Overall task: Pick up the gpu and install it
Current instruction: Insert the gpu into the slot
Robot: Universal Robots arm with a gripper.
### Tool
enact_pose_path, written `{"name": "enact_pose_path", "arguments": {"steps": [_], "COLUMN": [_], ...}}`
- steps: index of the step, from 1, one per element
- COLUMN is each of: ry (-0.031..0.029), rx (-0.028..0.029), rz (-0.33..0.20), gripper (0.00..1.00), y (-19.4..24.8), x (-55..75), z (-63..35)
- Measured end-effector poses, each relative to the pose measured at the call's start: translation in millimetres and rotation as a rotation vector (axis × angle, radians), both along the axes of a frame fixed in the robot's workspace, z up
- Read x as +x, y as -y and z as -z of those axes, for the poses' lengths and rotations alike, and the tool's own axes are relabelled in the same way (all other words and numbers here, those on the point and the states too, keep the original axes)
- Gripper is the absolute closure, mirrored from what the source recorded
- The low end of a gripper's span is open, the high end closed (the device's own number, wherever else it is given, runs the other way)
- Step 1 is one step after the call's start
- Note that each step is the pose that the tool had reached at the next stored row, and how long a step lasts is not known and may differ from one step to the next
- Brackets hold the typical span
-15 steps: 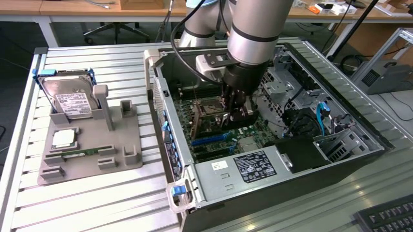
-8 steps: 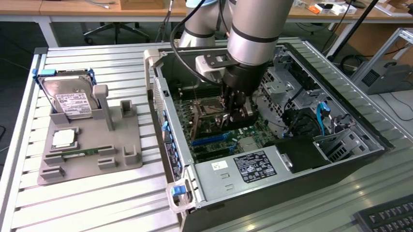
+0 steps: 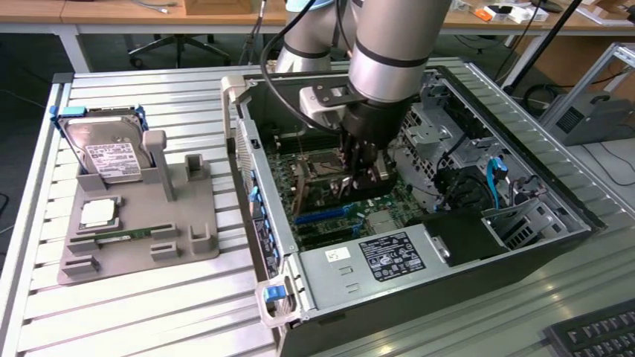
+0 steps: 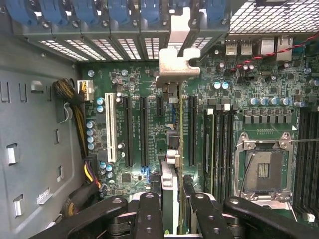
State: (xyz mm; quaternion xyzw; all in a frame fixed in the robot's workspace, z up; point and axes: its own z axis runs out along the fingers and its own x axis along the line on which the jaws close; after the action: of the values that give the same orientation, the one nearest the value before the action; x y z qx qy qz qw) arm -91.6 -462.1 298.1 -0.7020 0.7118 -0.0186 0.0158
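Wrist view | gpu (image 4: 175,164) edge-on between claw (image 4: 173,199) fingers, pinched | above motherboard (image 4: 139,89)

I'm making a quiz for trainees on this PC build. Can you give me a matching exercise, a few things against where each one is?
Things:
1. gpu
2. hard drive
3. RAM stick
4. keyboard

Places:
A. lying flat on the grey holder
B. held edge-on by the gripper over the motherboard
C. corner of the exterior view's lower right
D. standing upright at the grey holder's far end

Pairs: 1-B, 2-D, 3-A, 4-C
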Motion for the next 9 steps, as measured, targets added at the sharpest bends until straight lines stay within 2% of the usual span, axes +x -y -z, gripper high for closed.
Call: {"name": "enact_pose_path", "arguments": {"steps": [9], "ry": [-0.0001], "rx": [-0.0038], "rz": [0.000], "gripper": [0.73], "y": [1.0], "x": [-4.1], "z": [0.6]}}
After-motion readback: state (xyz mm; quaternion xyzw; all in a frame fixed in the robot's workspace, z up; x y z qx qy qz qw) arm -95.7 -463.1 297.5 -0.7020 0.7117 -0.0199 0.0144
